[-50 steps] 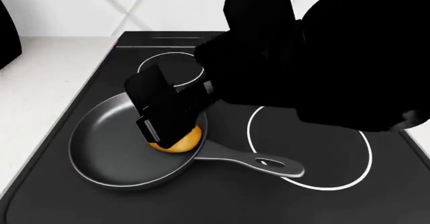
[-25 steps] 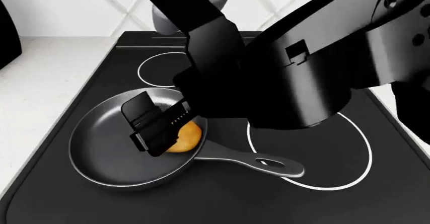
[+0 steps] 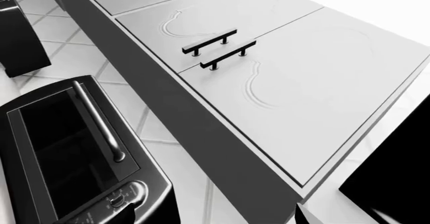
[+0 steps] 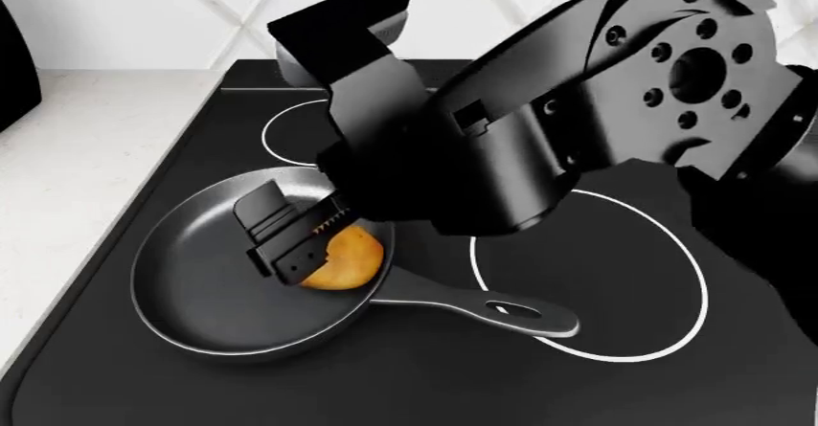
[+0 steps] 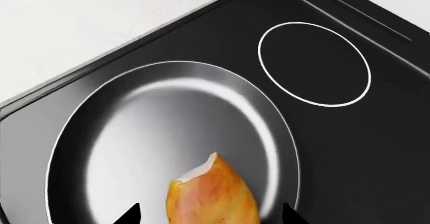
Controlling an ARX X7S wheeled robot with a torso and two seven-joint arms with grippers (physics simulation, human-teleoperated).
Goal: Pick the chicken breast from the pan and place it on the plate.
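Observation:
The chicken breast [image 4: 345,259] is a golden-orange lump lying in the dark pan [image 4: 205,292], near the side where the handle [image 4: 492,308] joins. My right gripper [image 4: 306,246] is down in the pan over the chicken. In the right wrist view the chicken [image 5: 213,199] sits between the two fingertips [image 5: 132,215] with a gap on each side, so the jaws stand open around it. The pan's floor [image 5: 154,128] shows grey and bare beyond it. My left gripper [image 3: 211,218] is open and empty, away from the stove. The blue plate is out of view.
The pan stands on a black cooktop [image 4: 422,388] with white burner rings [image 4: 588,282], and pale counter [image 4: 77,148] lies to its left. The left wrist view shows white cabinet doors [image 3: 295,83] with bar handles and a dark toaster oven [image 3: 67,153].
My right arm has swung and rolled so its wrist now faces the camera. The gripper has stayed in about the same spot in the pan. The chicken stays near the pan's handle side.

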